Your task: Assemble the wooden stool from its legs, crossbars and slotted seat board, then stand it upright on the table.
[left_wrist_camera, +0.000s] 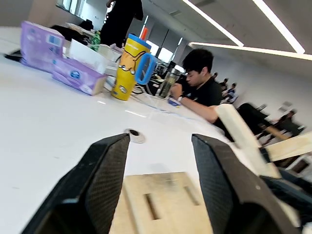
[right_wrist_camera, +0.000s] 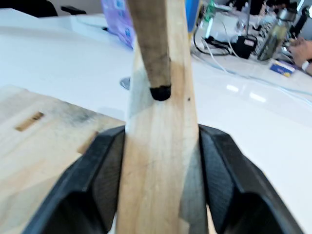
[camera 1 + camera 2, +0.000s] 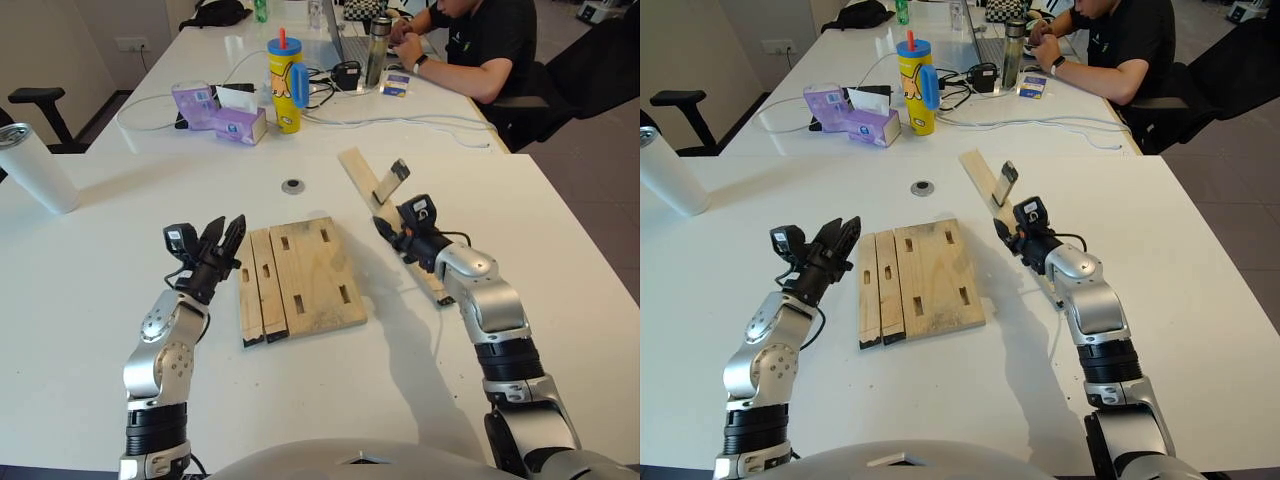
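The slotted seat board (image 3: 310, 275) lies flat in the middle of the white table (image 3: 150, 400), with two narrow slats along its left side. My left gripper (image 3: 228, 226) hovers open just off that left side, and the board's near corner (image 1: 161, 204) shows below its fingers. Right of the board a long wooden leg (image 3: 358, 170) is held at a slant above the table. A short dark-tipped crossbar (image 3: 392, 178) sticks up from it. My right gripper (image 3: 392, 228) is shut on the leg (image 2: 161, 161), one finger pressed on each side of it.
A white tumbler (image 3: 35, 165) stands at the far left. A round grommet (image 3: 292, 186) sits in the tabletop behind the board. On the rear table are a yellow cup (image 3: 286, 85), purple tissue boxes (image 3: 215, 110) and cables (image 3: 400, 120).
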Controlling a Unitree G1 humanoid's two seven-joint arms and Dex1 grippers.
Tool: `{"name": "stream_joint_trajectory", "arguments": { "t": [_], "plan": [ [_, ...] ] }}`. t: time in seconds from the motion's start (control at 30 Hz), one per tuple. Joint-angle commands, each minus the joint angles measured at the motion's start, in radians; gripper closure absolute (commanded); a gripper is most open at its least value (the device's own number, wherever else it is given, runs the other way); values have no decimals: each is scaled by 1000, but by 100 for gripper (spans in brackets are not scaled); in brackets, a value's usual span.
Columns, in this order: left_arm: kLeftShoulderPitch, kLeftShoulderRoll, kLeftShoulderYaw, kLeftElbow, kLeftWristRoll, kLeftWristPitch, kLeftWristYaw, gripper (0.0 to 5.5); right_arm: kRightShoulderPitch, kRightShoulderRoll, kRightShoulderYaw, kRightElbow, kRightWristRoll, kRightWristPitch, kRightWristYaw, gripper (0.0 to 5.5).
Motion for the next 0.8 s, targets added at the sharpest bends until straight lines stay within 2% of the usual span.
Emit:
{"name": "stream_joint_trajectory", "arguments": {
  "t": [0.03, 0.33, 0.67, 0.8],
  "plan": [
    [-16, -38, 69, -72, -388, 170, 78, 246, 26, -17, 74, -72, 7, -109, 115, 335],
    [-14, -21, -3, -130, -490, 249, 136, 108, 61, -17, 132, -139, 21, -235, 242, 335],
    [-51, -29, 16, -121, -530, 215, 194, 105, 78, -33, 161, -178, 32, -267, 324, 335],
    [-72, -26, 27, -115, -531, 193, 219, 169, 81, -35, 169, -181, 30, -268, 332, 335]
  ]
}}
